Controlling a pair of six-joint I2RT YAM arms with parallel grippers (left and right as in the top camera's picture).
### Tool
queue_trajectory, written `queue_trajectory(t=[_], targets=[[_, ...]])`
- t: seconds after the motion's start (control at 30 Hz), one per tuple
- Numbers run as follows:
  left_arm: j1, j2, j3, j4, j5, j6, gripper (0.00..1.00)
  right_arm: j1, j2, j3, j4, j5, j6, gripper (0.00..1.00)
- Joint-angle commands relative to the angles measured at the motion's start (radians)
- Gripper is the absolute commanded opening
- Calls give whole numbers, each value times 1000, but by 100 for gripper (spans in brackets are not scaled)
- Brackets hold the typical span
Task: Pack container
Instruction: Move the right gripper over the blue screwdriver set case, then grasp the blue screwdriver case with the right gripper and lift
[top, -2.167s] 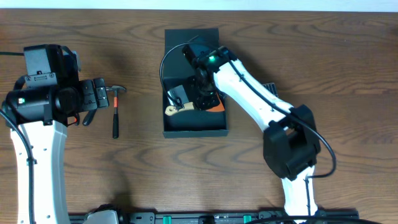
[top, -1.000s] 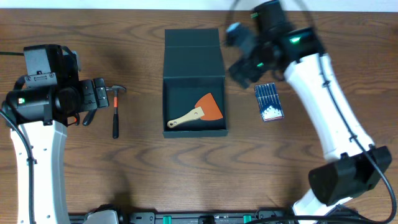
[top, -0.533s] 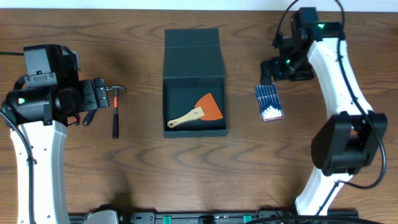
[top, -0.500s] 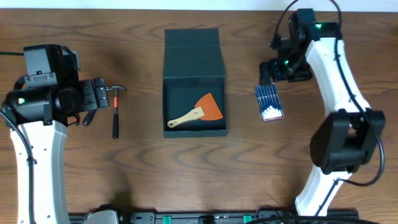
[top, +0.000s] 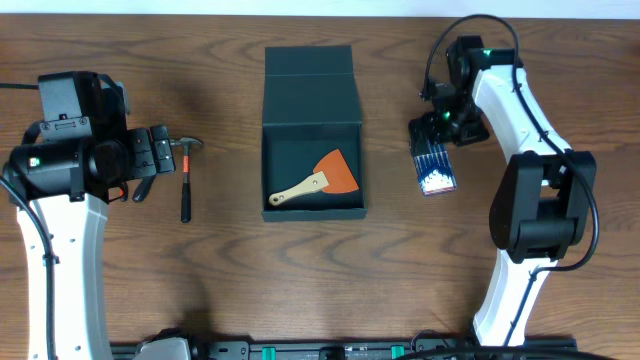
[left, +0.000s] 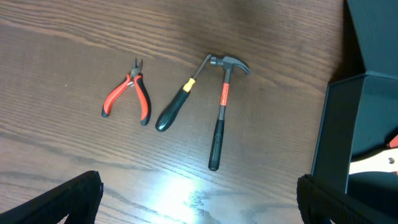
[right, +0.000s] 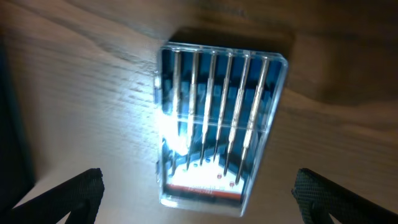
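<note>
Right fingers (right: 74, 196) hang released over the clear case (right: 217, 124) at 3 o'clock of the open box (top: 312, 75) — left fingers (left: 71, 199), likewise released, near the hammer (left: 221, 112).

Open dark teal container (top: 312, 132), mid-table

Dark teal container (top: 312, 90), orange-bladed scraper (top: 338, 173), red-handled pliers (left: 142, 99), blue-tinted clear case (right: 217, 124), brown woodgrain table (top: 200, 280).
</note>
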Motion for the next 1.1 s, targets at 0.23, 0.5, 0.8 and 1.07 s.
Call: queue_trajectory(t=[0.23,0.5,0.8,1.07], targets=[[6,5,15,-3,-12,17,98,18,13,-236,153,11,53,99],[6,5,15,-3,-12,17,98,41,13,-358,250,14,108,99],[6,5,15,-3,-12,17,98,40,13,-358,262,14,132,73],[6,5,15,-3,-12,17,98,38,9,-291,212,-13,132,63]])
